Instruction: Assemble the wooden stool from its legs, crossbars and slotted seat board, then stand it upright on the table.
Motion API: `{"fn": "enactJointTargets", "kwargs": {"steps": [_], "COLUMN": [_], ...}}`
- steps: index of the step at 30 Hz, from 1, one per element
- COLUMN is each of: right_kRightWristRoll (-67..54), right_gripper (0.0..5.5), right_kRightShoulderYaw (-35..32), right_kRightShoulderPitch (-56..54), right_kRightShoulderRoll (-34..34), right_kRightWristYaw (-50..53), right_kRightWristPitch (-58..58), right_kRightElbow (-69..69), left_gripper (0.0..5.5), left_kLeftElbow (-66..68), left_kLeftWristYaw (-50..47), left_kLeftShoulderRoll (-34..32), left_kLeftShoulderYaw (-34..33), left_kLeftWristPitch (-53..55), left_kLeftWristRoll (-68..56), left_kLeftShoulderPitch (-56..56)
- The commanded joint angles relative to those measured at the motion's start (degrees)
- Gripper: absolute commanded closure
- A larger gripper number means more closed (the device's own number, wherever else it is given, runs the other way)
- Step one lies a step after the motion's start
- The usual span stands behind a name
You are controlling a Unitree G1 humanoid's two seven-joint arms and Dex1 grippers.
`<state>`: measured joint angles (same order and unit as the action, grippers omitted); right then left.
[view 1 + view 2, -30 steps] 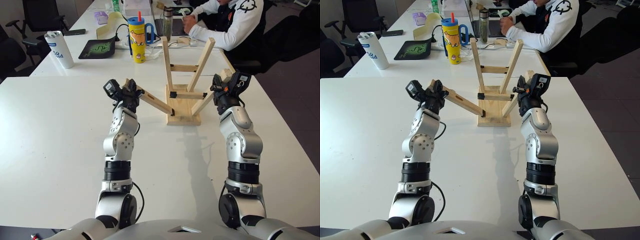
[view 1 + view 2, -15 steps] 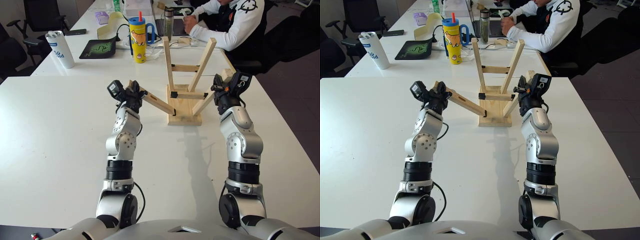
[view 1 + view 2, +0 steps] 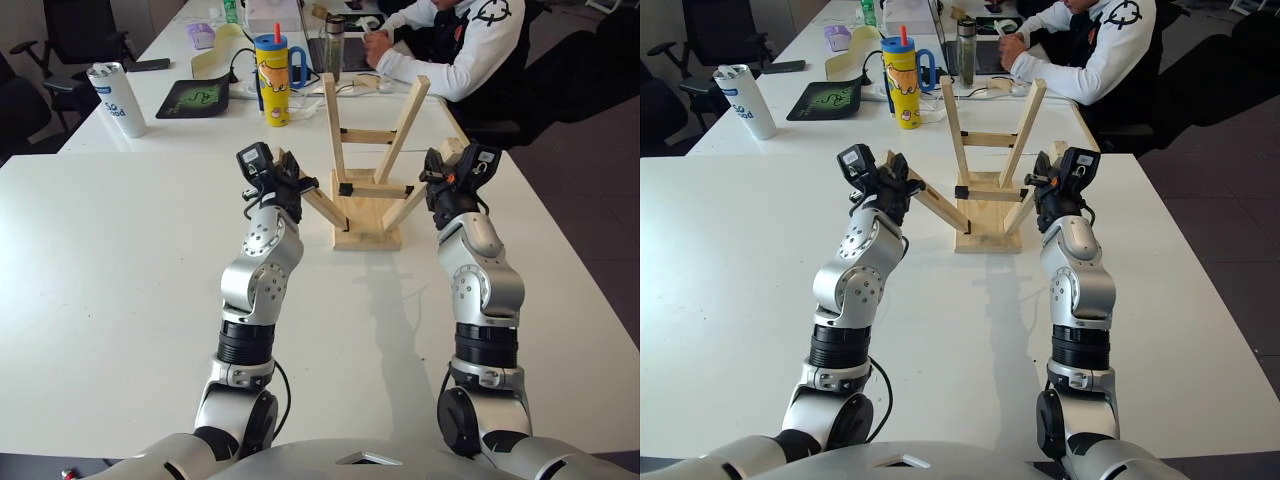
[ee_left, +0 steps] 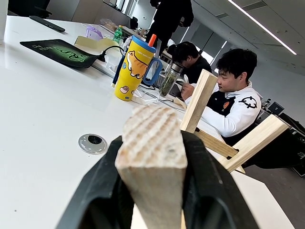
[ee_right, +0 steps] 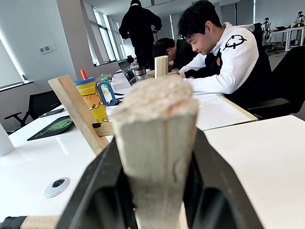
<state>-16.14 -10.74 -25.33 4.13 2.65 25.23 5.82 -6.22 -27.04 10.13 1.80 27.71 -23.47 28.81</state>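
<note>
Clamping two near legs of the upturned stool.
Jaws pinching tight: left gripper on left leg, right gripper on right leg; best tilting both upright evenly, pressing into the seat board far-centre on the table, avoiding twist.

Yellow cup, white tumbler, mousepad.

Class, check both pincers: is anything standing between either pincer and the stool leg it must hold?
Nothing visible does. The left pincer is shut on the left leg, and the right pincer is shut on the right leg, with the wood directly between the fingers.
</note>
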Motion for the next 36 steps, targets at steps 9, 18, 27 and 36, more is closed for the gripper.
{"fn": "enactJointTargets", "kwargs": {"steps": [9,18,27,36], "right_kRightWristRoll": [0.8,1.1,-3.7,-9.5], "right_gripper": [4.47,4.47,4.47,4.46], "right_kRightShoulderYaw": [1.6,2.2,-1.9,-5.6], "right_kRightShoulderPitch": [1.2,1.6,0.8,0.4], "right_kRightShoulderRoll": [-1.0,-1.3,-3.9,-4.6], "right_kRightWristYaw": [0.2,0.0,0.7,-4.8], "right_kRightWristPitch": [-0.3,-0.8,0.2,-0.5], "right_kRightElbow": [-0.2,0.4,-0.8,-3.4], "left_gripper": [4.47,4.47,4.45,4.45], "left_kLeftElbow": [10.8,13.7,14.3,16.5], "left_kLeftWristYaw": [-9.3,-8.6,-5.6,-2.1], "left_kLeftShoulderRoll": [3.2,2.7,-0.4,-2.4], "left_kLeftShoulderYaw": [0.7,5.9,10.7,13.2], "left_kLeftWristPitch": [22.7,22.8,23.2,24.2], "left_kLeftWristRoll": [3.4,4.0,5.9,8.2], "left_kLeftShoulderPitch": [11.1,13.5,9.4,7.6]}}
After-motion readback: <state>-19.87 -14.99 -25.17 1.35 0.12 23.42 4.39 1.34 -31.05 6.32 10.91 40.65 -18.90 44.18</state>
